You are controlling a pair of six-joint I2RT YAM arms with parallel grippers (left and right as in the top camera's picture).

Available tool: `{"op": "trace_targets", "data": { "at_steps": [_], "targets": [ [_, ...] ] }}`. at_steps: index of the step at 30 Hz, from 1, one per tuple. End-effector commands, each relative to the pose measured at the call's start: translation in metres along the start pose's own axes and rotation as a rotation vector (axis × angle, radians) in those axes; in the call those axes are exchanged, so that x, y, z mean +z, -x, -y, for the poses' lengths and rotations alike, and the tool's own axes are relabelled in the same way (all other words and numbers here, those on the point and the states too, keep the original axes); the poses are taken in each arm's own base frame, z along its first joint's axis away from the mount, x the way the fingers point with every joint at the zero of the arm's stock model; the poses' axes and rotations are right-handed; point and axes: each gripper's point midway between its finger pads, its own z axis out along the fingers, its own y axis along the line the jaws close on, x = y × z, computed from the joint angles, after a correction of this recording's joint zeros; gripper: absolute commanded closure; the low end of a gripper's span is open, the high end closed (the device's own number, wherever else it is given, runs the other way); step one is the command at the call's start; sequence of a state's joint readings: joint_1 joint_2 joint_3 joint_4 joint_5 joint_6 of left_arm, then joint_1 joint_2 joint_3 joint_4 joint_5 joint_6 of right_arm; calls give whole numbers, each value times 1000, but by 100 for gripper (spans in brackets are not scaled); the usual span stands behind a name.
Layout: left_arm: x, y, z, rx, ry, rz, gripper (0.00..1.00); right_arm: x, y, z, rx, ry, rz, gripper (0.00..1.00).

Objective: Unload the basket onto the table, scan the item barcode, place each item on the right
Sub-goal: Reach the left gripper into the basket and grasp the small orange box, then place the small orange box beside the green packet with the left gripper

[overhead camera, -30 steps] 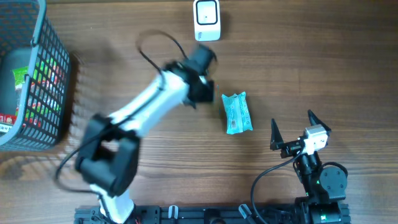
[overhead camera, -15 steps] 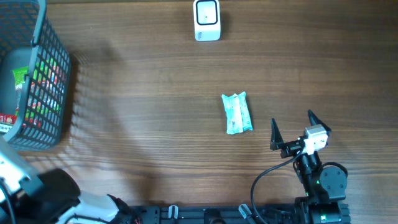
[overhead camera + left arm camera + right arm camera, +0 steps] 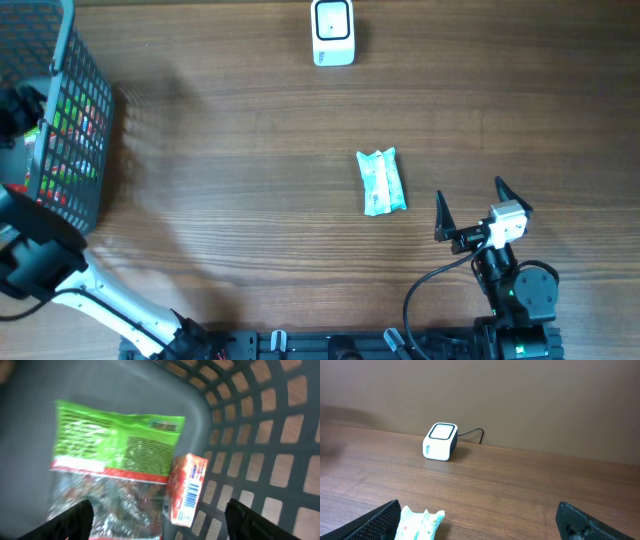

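A grey mesh basket (image 3: 70,120) is seen at the upper left of the overhead frame, on a wooden table (image 3: 250,240). The left gripper (image 3: 159,507) is held above the basket's inside, at the far left edge of the overhead frame. In the left wrist view its two dark fingers (image 3: 75,519) are spread wide at the lower corners, and nothing is gripped between them. Below them, on the basket floor, a green bag (image 3: 115,440) with a clear lower part is laid. An orange box (image 3: 187,487) is leaned at the bag's right edge, close to the mesh wall, with a barcode shown on its near face.

A white barcode scanner (image 3: 332,32) is placed at the top centre of the overhead frame, and a dark cable (image 3: 472,434) is run from its back. A teal packet (image 3: 381,181) is laid flat near the middle of the table, well apart from the scanner and from the basket.

The right gripper (image 3: 478,212) is parked at the lower right of the overhead frame, just right of the packet. Its jaws are fully spread and empty. In the right wrist view the packet is seen at the lower left and the scanner beyond it.
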State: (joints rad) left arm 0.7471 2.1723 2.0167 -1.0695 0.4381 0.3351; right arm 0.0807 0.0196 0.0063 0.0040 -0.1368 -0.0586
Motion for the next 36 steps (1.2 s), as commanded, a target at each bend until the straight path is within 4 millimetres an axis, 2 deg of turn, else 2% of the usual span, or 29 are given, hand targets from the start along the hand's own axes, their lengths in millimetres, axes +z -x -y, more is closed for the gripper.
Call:
{"op": "trace_targets", "data": {
  "at_steps": [1, 4, 7, 9, 14, 16, 21, 22, 23, 24, 27, 28, 29, 30, 31, 32, 34, 35, 36],
  "targets": [
    [26, -6, 14, 96, -108, -24, 16, 0, 2, 1, -15, -4, 9, 0],
    [47, -13, 23, 105, -133, -63, 16, 0, 2, 1, -14, -4, 9, 0],
    [61, -19, 40, 185, -158, -98, 31, 0, 2, 1, -15, -4, 9, 0],
    [66, -21, 44, 215, -136, -116, 33, 0, 2, 1, -15, -5, 9, 0],
    [69, -23, 41, 228, -96, -134, 35, 0, 2, 1, -15, -5, 9, 0],
    [74, -27, 40, 225, -98, -141, 39, 0, 2, 1, -15, -4, 9, 0],
    [100, -56, 33, 207, -108, -179, 46, 0, 2, 1, -15, -4, 9, 0],
    [104, -58, 32, 206, -109, -177, 56, 0, 2, 1, -15, -5, 9, 0],
    [103, -54, 32, 188, -102, -164, 71, 0, 2, 1, -15, -5, 9, 0],
    [98, -45, 32, 168, -93, -140, 73, 0, 2, 1, -15, -4, 9, 0],
    [60, -1, 42, 152, -59, -20, 89, 0, 2, 1, -15, -5, 9, 0],
    [29, 24, 51, 164, -39, 63, 92, 0, 2, 1, -15, -5, 9, 0],
    [7, 38, 58, 185, -28, 115, 92, 0, 2, 1, -15, -5, 9, 0],
    [-25, 54, 70, 204, -13, 187, 92, 0, 2, 1, -15, -5, 9, 0],
    [-50, 64, 78, 197, -4, 245, 88, 0, 2, 1, -14, -4, 9, 0],
    [-73, 72, 87, 176, -2, 299, 85, 0, 2, 1, -15, -4, 9, 0],
    [-136, 82, 117, 130, -9, 427, 84, 0, 2, 1, -15, -4, 9, 0],
    [-157, 81, 129, 102, -22, 461, 85, 0, 2, 1, -14, -4, 9, 0],
    [-187, 75, 151, 90, -40, 503, 88, 0, 2, 1, -15, -5, 9, 0]
  ]
}}
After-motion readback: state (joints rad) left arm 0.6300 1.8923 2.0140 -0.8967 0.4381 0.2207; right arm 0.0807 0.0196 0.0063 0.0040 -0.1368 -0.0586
